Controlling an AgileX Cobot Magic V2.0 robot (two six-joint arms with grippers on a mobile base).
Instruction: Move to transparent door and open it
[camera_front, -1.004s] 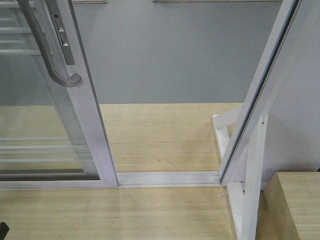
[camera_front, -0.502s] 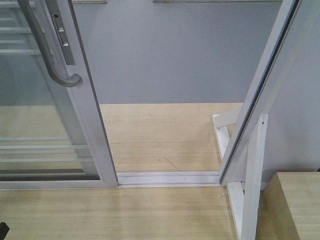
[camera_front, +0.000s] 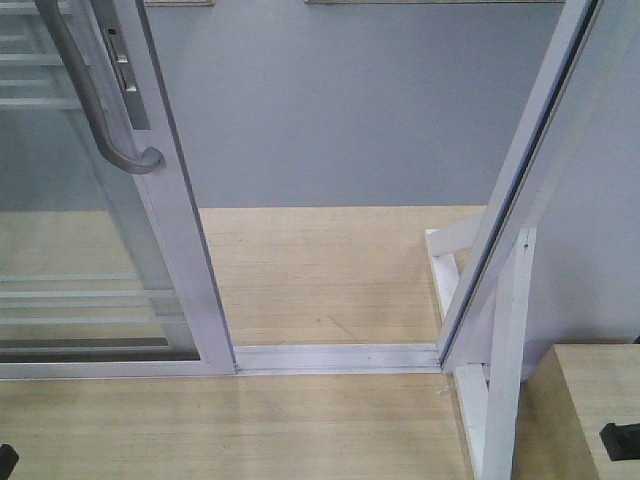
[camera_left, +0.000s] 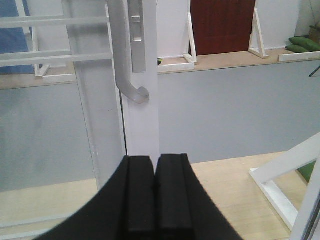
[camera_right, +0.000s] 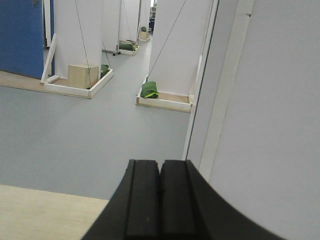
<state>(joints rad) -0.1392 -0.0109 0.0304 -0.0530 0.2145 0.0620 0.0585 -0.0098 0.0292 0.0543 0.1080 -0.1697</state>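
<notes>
Transparent door (camera_front: 90, 250) stands slid partly open at the near left, a clear gap to its right.
Both pincers, left pincer (camera_left: 154, 192) and right pincer (camera_right: 160, 197), are closed and empty; the next move likely calls for reaching the curved handle (camera_left: 125, 60).

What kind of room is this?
Probably a robot test hall, not a home: the transparent door stands in a propped-up frame, with freestanding white partitions on a big grey floor.

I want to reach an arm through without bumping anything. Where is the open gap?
Free: between the transparent door stile on the left and the slanted white frame on the right, above the floor track. Tight near the curved handle and the white brace.
</notes>
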